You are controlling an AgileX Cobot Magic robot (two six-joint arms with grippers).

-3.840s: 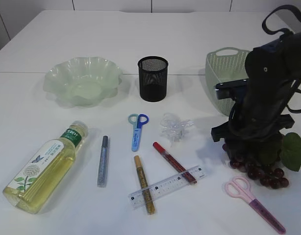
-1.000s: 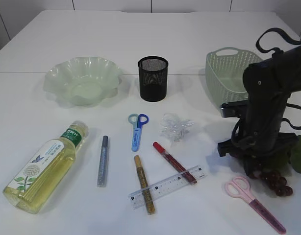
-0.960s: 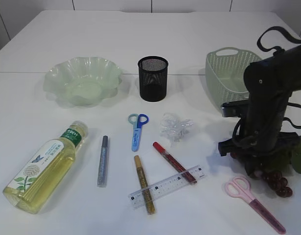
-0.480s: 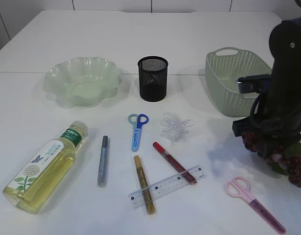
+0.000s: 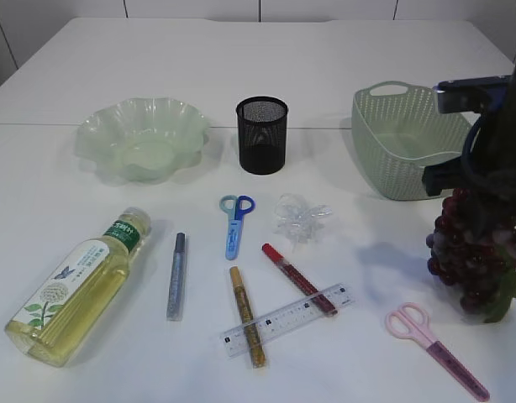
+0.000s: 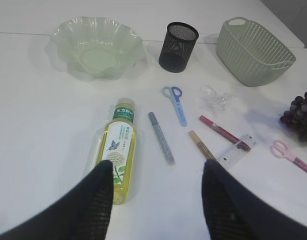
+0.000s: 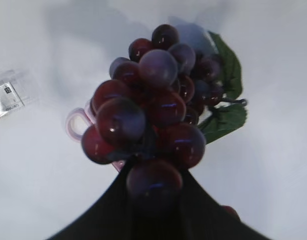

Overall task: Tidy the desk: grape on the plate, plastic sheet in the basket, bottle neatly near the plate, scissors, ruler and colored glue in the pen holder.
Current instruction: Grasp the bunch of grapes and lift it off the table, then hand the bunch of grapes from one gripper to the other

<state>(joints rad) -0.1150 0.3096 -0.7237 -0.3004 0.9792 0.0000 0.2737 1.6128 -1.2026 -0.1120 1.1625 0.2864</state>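
Note:
A dark red grape bunch (image 5: 470, 259) with a green leaf hangs in the air at the right, and my right gripper (image 5: 476, 200) is shut on its top. From the right wrist, the grapes (image 7: 153, 100) fill the view over my right gripper (image 7: 153, 187). The pale green plate (image 5: 98, 126) sits back left, with the black mesh pen holder (image 5: 261, 134) beside it. The basket (image 5: 392, 159) is back right. My left gripper (image 6: 158, 175) hangs open above the table by the base of the bottle (image 6: 118, 150).
The crumpled plastic sheet (image 5: 300, 217), blue scissors (image 5: 235, 222), silver glue (image 5: 176, 275), gold glue (image 5: 246, 326), red glue (image 5: 296, 277) and clear ruler (image 5: 285, 321) lie mid-table. Pink scissors (image 5: 434, 340) lie under the hanging grapes.
My right gripper has risen up and to the right, lifting the grape bunch off the table. The left gripper and the other objects have not moved.

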